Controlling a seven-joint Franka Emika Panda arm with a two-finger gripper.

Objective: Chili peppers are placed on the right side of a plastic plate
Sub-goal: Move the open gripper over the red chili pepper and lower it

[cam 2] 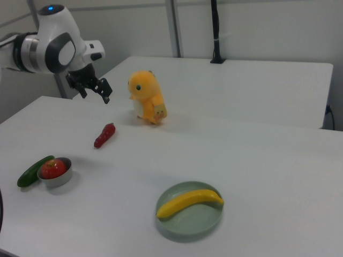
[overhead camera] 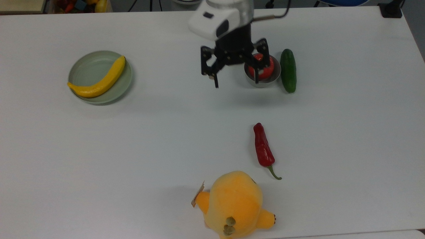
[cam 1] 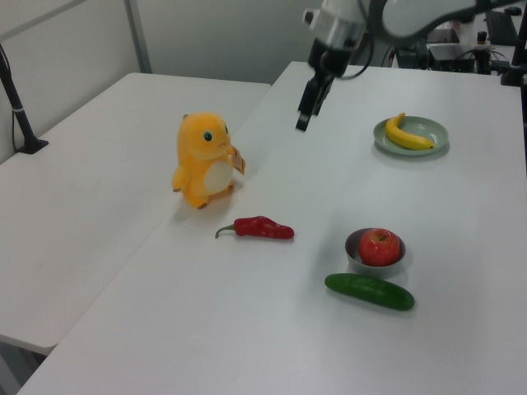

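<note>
Matte white table (overhead camera: 149, 149); glossy wrinkled chili pepper (overhead camera: 262, 148); claw (overhead camera: 235, 79) spread.

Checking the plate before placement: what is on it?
A banana lies across the plate, one end over the rim. The plate under it is hidden; the rest is bare.

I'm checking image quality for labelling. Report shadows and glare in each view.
Top view: soft shadow on the table beneath the gripper; glare on the apple. Left view: faint shadow beside the plush toy. Right view: even light, faint shadow under the plate.
</note>
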